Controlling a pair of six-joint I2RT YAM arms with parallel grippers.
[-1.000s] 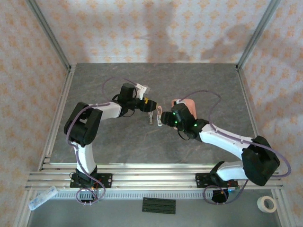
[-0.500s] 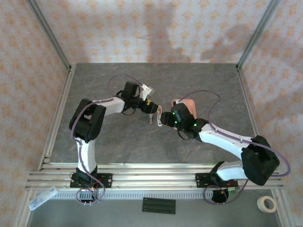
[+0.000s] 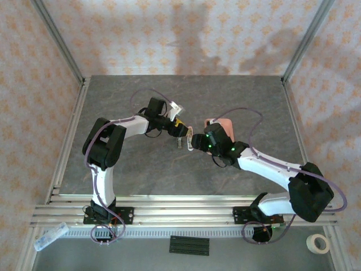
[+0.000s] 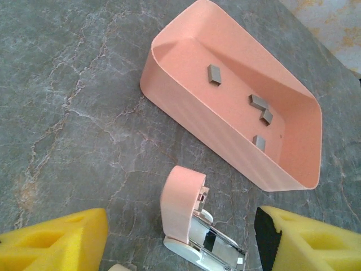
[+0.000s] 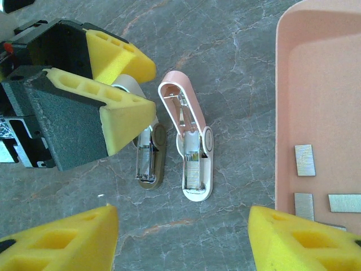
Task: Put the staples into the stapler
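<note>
The pale-pink stapler (image 5: 193, 148) lies on the table with its lid swung up and its metal channel bared; a ridged grey strip sits in the channel. It also appears as the stapler (image 4: 189, 217) and stapler (image 3: 190, 139). Several grey staples (image 4: 258, 101) lie in the salmon-pink tray (image 4: 169, 90); the staples (image 5: 304, 159) lie right of the stapler. My left gripper (image 4: 180, 248) is open and its yellow fingers (image 5: 127, 121) hover just left of the stapler. My right gripper (image 5: 183, 243) is open, nothing between its fingers, just short of the stapler's near end.
A second, olive-brown stapler (image 5: 150, 157) lies open beside the pink one, partly under the left gripper's finger. The tray (image 3: 221, 125) sits right behind the right wrist. Grey marbled table spreads all round, with metal frame rails at its edges.
The left arm's elbow has swung in and its gripper has slid a little right toward the staplers. The right arm has hardly moved.
</note>
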